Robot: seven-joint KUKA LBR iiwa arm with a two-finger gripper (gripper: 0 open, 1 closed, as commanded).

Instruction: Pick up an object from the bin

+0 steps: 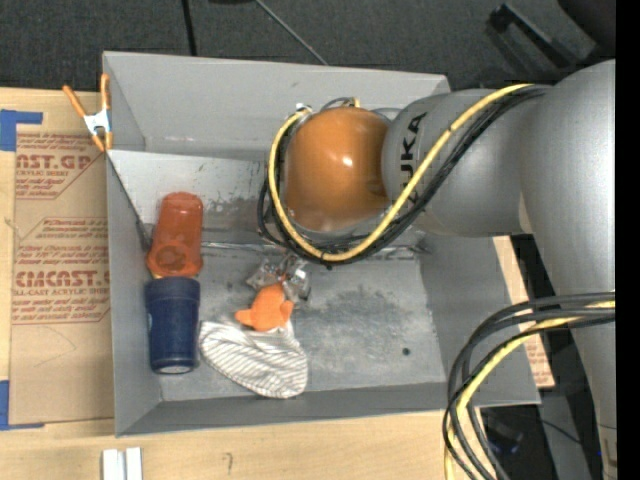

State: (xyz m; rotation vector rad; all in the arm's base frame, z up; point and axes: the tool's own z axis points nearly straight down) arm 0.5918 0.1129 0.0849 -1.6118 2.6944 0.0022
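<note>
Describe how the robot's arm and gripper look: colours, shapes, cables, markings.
The arm is thick, rounded, silver-grey, with black KUKA lettering. A glossy orange dome cover caps its wrist, ringed by yellow and black cables. The small gripper beneath is grey metal.

Dark grey floor at the top (2 thin cables on it), pale wooden tabletop below.

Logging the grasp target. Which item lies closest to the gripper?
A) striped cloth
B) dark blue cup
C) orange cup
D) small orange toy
D: the gripper is right next to the small orange toy mid-bin, while the striped cloth, dark blue cup and orange cup lie farther off.
</note>
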